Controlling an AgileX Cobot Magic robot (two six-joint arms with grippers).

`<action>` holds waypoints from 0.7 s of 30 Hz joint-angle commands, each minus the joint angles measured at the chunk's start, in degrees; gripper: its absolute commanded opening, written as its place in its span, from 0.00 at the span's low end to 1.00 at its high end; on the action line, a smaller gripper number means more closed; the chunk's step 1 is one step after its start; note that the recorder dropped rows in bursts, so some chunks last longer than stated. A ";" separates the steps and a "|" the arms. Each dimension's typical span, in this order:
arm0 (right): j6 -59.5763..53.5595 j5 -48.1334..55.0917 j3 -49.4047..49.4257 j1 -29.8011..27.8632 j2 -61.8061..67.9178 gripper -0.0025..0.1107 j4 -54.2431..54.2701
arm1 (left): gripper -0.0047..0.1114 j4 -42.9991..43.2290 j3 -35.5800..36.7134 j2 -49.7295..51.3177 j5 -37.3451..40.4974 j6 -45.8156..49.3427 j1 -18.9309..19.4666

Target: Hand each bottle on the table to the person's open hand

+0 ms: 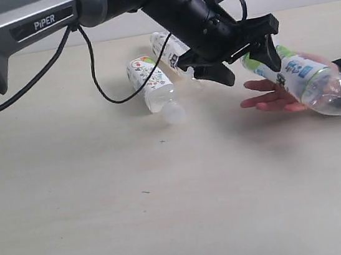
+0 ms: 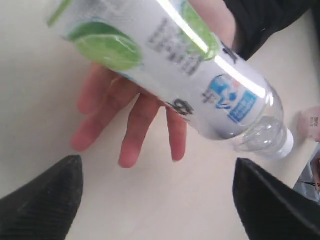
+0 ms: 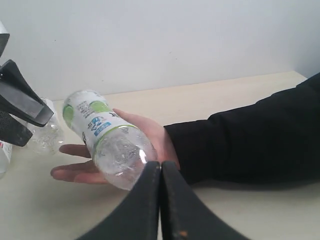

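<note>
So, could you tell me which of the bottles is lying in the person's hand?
The green-and-white labelled bottle: it lies across the open hand, while the doodle-labelled bottle and text-labelled bottle lie on the table.

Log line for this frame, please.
left gripper: open | green-and-white bottle: lying in person's hand | right gripper: shut | doodle-labelled bottle, text-labelled bottle: lying on table

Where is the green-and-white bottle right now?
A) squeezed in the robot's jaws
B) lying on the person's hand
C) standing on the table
B: the green-and-white bottle lies across the person's open hand, and the left gripper has its jaws spread, clear of it.
</note>
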 commanded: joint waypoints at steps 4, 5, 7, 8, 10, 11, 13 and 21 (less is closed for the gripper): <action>0.03 -0.48 0.25 0.19 -0.32 0.02 -0.23 | 0.71 -1.36 -0.27 -1.62 -1.75 7.35 0.19; 0.03 -0.48 0.25 0.19 -0.32 0.02 -0.23 | 0.71 -1.65 -0.27 -2.19 -1.75 8.39 0.19; 0.03 -0.48 0.25 0.19 -0.32 0.02 -0.23 | 0.69 -1.65 -0.15 -3.69 -1.61 10.74 0.19; 0.03 -0.48 0.25 0.19 -0.32 0.02 -0.23 | 0.66 -1.65 0.10 -4.71 -1.17 12.47 0.19; 0.03 -0.48 0.25 0.19 -0.32 0.02 -0.23 | 0.57 -1.55 0.64 -6.52 0.12 14.90 0.19; 0.03 -0.48 0.25 0.19 -0.32 0.02 -0.23 | 0.51 -1.55 1.12 -7.52 0.49 16.20 0.19; 0.03 -0.48 0.25 0.19 -0.32 0.02 -0.23 | 0.37 -1.10 2.42 -9.34 0.62 17.78 0.44; 0.03 -0.48 0.25 0.19 -0.32 0.02 -0.23 | 0.05 -1.34 7.78 -14.04 0.28 22.40 2.43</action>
